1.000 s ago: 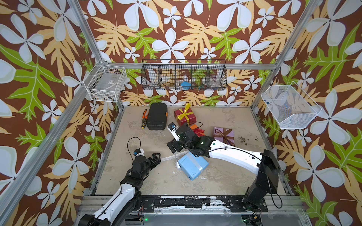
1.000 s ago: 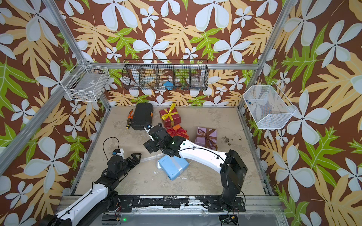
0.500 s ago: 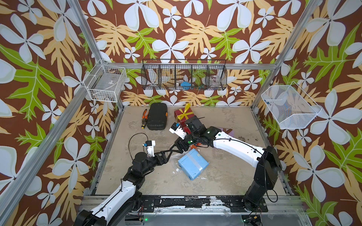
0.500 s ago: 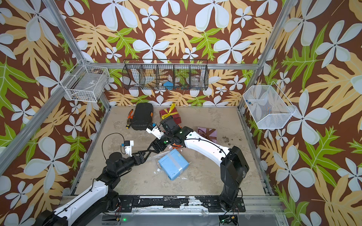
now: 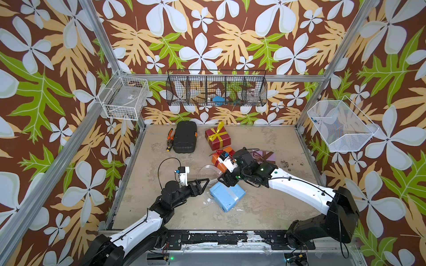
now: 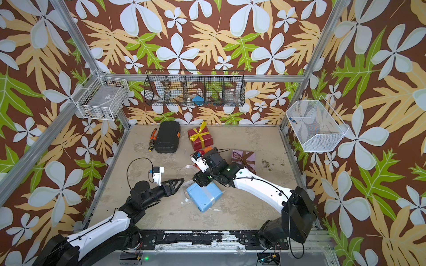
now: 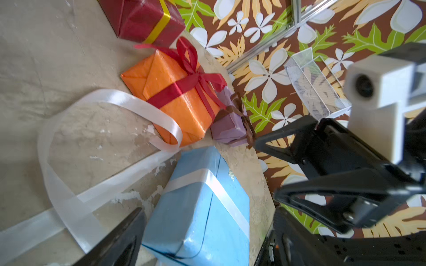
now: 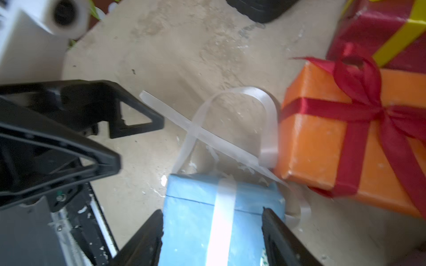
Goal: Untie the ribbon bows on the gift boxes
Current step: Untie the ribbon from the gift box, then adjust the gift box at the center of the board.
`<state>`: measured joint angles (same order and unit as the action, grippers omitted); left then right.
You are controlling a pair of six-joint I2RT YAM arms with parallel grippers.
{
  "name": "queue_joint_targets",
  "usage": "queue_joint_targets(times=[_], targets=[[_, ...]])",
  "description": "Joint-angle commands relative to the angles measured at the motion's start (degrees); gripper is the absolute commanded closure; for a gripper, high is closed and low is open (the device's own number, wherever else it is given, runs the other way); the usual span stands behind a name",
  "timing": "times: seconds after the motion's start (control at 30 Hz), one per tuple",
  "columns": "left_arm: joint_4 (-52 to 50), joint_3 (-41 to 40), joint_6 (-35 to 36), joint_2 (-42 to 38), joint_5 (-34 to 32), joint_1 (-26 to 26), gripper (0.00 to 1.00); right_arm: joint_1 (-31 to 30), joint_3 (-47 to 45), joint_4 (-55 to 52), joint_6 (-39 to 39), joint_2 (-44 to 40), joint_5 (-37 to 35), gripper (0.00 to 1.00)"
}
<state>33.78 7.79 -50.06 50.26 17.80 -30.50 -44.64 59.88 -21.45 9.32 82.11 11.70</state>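
White satin ribbon [image 8: 267, 110] lies slack on the table [image 5: 265, 207], one big loop and a crossed tail just ahead of the right gripper [image 8: 212, 210]. No bow shows in it, so this one is judged undone, though a band wraps the light blue box [image 8: 184, 218]. The right gripper hovers part open over the end of that box, one finger to either side and the band running between them. It is not holding the box. The right arm reaches in low, wrist bent down over the box's far end. The left gripper [image 5: 205, 183] hovers spread and empty, its tips pointed at the right gripper and near the loose tail, placed well to take the strip. The left arm is stretched forward, forearm nearly level. Beyond the right fingertips, touching the white loop, sits the orange box [image 7: 161, 71] with its red bow [image 7: 191, 64] tied. Off to the gripper's side is the lilac box [image 7: 228, 129], its brown ribbon [image 7: 239, 108] knotted. Farthest ahead stands the dark red box [image 5: 224, 140] with the yellow bow [image 5: 217, 132] intact, beside a black case [image 5: 185, 137]. Three bows appear left to do.
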Motion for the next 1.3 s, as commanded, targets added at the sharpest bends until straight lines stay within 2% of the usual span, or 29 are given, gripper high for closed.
queue_joint_targets(times=[0.0,0.13,0.27,0.43,0.67,0.83,0.9,1.03,1.17,1.27], targets=[[1.5,-1.2,-4.3,-0.7,-4.3,-3.9,0.11,2.4,-6.4,3.6,3.3,-3.1,-3.3,0.31],[3.9,-3.6,-8.8,0.0,-8.2,-10.6,0.1,6.0,-14.1,8.1,5.5,-7.0,1.0,0.3],[7.8,-4.2,-10.3,3.8,-10.6,-14.6,0.1,6.9,-17.5,8.9,6.4,-7.6,3.3,0.3],[15.5,-2.3,-10.7,11.9,-9.7,-15.7,0.1,6.9,-21.3,10.3,8.4,-8.9,6.9,0.32],[25.3,1.3,-10.5,22.9,-10.1,-15.8,0.09,6.8,-27.3,19.8,15.5,-11.1,18.3,0.39],[26.2,4.6,-9.1,28.1,-12.0,-15.3,0.08,6.2,-27.5,21.0,16.9,-9.9,20.1,0.39],[26.0,5.2,-9.1,29.2,-10.9,-13.9,0.08,6.3,-27.0,18.9,16.2,-10.6,18.1,0.35],[22.7,3.9,-8.6,26.3,-9.4,-10.2,0.09,6.3,-24.8,11.2,13.1,-13.7,6.8,0.29],[3.9,6.6,-0.1,18.2,-12.1,-10.0,0.09,6.2,-21.7,6.9,11.9,-16.0,2.2,0.33],[-3.8,6.7,3.4,12.9,-14.0,-10.0,0.09,5.0,-19.6,6.7,11.5,-15.7,1.8,0.34]])
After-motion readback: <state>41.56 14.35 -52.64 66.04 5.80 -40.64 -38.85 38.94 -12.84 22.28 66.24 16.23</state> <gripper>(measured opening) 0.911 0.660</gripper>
